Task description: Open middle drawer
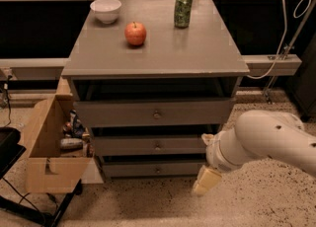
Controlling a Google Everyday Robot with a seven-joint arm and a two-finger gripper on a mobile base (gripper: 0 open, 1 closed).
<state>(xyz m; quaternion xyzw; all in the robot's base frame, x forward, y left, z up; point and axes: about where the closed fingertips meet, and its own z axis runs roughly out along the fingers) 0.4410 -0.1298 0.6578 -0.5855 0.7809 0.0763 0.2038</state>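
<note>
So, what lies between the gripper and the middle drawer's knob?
Nothing. The camera view shows only the middle drawer's bare front between its knob and the gripper at the cabinet's right.

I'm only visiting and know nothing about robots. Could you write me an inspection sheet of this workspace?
Surface: grey cabinet top, carrying three things.
Job's things: middle drawer looks shut; its knob is untouched.
Clutter: bowl, apple and can on the top.
Grippers: gripper low by the cabinet's front right corner, beside the lowest drawer, away from the knob.
Cables: white cable hanging at right.
Surroundings: open cardboard box with packets at left; speckled floor.
</note>
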